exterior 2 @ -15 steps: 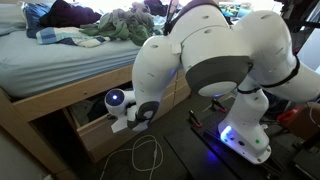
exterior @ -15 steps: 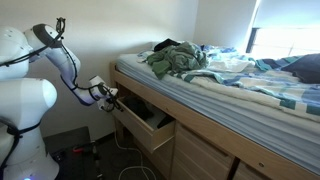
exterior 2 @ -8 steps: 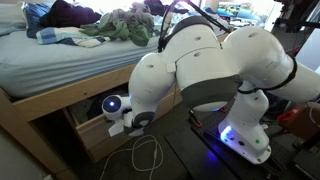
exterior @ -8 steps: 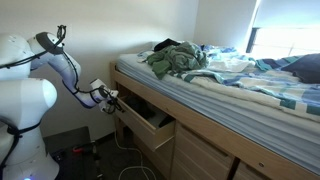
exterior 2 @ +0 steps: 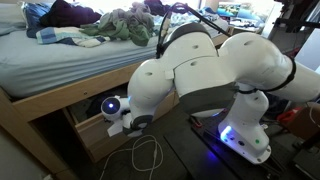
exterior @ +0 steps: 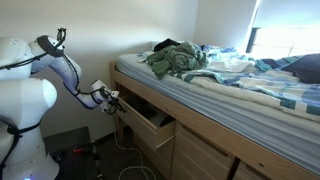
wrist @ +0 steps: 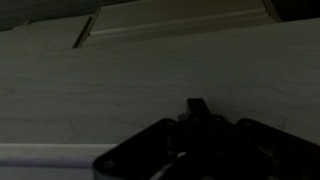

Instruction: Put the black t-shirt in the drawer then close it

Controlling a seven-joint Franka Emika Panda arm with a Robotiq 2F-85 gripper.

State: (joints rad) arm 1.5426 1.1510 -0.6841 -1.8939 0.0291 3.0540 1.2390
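Under the bed, the drawer (exterior: 148, 122) stands partly pulled out, its light wooden front (exterior 2: 97, 136) facing the room. My gripper (exterior: 112, 98) is shut and empty, with its tip at the end of the drawer front. In the wrist view the closed fingers (wrist: 197, 106) press close to a wood-grain panel (wrist: 140, 70) that fills the picture. In an exterior view the gripper (exterior 2: 117, 125) sits low against the drawer, half covered by the arm. The black t-shirt is in the drawer.
A green-and-white garment (exterior: 175, 60) and other clothes lie heaped on the striped bedding (exterior: 250, 85). A white cable (exterior 2: 150, 155) loops on the floor in front of the drawer. The robot's bulky body (exterior 2: 200, 80) blocks much of the bed frame.
The arm's upper joints have swung a little toward the bed, and the gripper has edged slightly along the drawer front. The drawer's opening looks slightly narrower.
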